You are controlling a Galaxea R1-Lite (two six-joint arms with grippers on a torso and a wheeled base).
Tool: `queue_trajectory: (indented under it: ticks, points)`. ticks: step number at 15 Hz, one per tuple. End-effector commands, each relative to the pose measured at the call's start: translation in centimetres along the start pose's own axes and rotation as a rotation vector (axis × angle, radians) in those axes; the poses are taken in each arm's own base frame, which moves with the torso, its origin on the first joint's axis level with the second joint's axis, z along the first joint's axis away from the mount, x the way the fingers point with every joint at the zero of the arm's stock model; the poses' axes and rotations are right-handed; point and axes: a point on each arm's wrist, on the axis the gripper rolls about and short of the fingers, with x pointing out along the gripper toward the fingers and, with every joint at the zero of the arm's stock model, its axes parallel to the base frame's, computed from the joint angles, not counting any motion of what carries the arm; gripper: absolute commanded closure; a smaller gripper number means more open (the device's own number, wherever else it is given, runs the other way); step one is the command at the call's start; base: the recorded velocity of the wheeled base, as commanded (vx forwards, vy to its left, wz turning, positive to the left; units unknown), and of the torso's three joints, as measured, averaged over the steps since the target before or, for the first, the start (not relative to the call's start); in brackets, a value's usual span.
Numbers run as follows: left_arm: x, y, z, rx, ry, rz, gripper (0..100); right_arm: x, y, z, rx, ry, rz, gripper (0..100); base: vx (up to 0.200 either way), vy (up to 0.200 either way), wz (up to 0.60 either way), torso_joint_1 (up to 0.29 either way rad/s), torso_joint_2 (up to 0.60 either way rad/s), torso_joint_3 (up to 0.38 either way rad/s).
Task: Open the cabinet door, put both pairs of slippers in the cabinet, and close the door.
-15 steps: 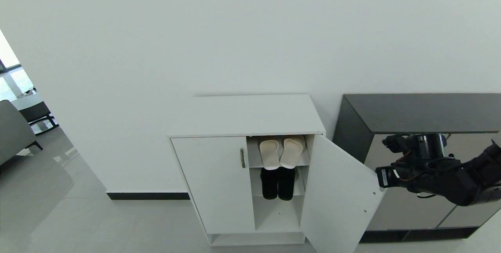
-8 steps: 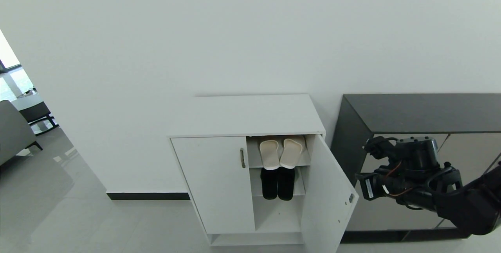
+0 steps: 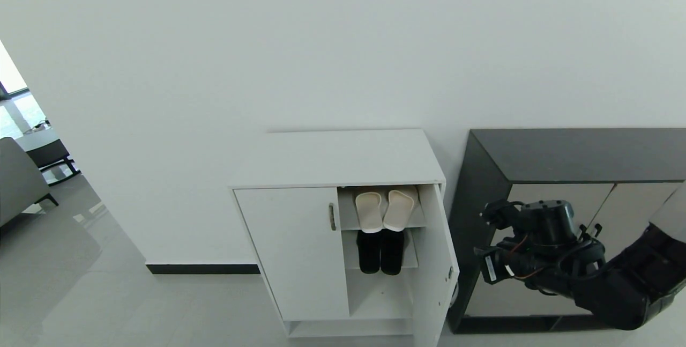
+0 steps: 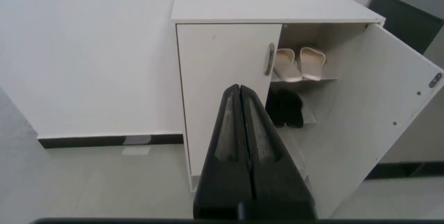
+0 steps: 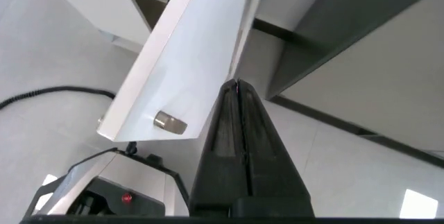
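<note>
The white cabinet (image 3: 332, 156) stands against the wall with its left door (image 3: 292, 250) closed and its right door (image 3: 437, 266) swung partly out, nearly edge-on in the head view. Inside, cream slippers (image 3: 383, 210) lie on the top shelf and black slippers (image 3: 380, 250) on the shelf below. My right gripper (image 5: 237, 84) is shut, its tip against the outer face of the right door (image 5: 187, 64), above the door's handle (image 5: 170, 121). My left gripper (image 4: 240, 89) is shut and holds nothing, back from the cabinet front; past it show the cream slippers (image 4: 300, 63) and black slippers (image 4: 286, 107).
A dark cabinet (image 3: 563, 154) with mirrored fronts stands just right of the white one, close behind the right arm. A grey chair (image 3: 16, 181) sits far left. A black cable (image 5: 55, 96) lies on the floor. Open floor lies in front of the cabinet.
My right arm has moved left with its gripper against the right door, and the door has swung well inward toward the cabinet. The slippers have not moved.
</note>
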Motion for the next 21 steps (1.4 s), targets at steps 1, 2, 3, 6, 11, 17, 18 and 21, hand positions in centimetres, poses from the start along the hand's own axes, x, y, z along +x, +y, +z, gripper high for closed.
queue_trajectory:
  ticks: [1,2,3,6,11,17,18,21]
  points:
    - [0.0,0.0,0.0,0.0,0.001,0.0,100,1.3,2.0,-1.6,-0.03,0.063,0.039,100,0.0,0.0,0.0,0.0,0.0,0.0]
    - [0.0,0.0,0.0,0.0,0.001,0.0,100,1.5,3.2,-2.1,-0.046,0.079,0.069,100,0.0,0.0,0.0,0.0,0.0,0.0]
    - [0.0,0.0,0.0,0.0,0.001,0.0,100,1.4,4.8,-2.3,-0.039,0.084,0.099,100,0.0,0.0,0.0,0.0,0.0,0.0]
    - [0.0,0.0,0.0,0.0,0.001,0.0,100,0.9,8.2,-1.5,0.01,0.012,0.143,100,0.0,0.0,0.0,0.0,0.0,0.0]
    - [0.0,0.0,0.0,0.0,0.001,0.0,100,0.6,8.9,-0.2,0.075,-0.102,0.126,100,0.0,0.0,0.0,0.0,0.0,0.0]
    - [0.0,0.0,0.0,0.0,0.001,0.0,100,2.7,9.5,-0.8,0.105,-0.251,0.144,100,0.0,0.0,0.0,0.0,0.0,0.0]
    - [0.0,0.0,0.0,0.0,0.001,0.0,100,3.1,9.6,-1.1,0.106,-0.254,0.144,100,0.0,0.0,0.0,0.0,0.0,0.0]
    - [0.0,0.0,0.0,0.001,0.001,0.0,100,3.7,9.7,-1.8,0.099,-0.236,0.144,100,0.133,0.0,0.0,0.002,0.0,0.0]
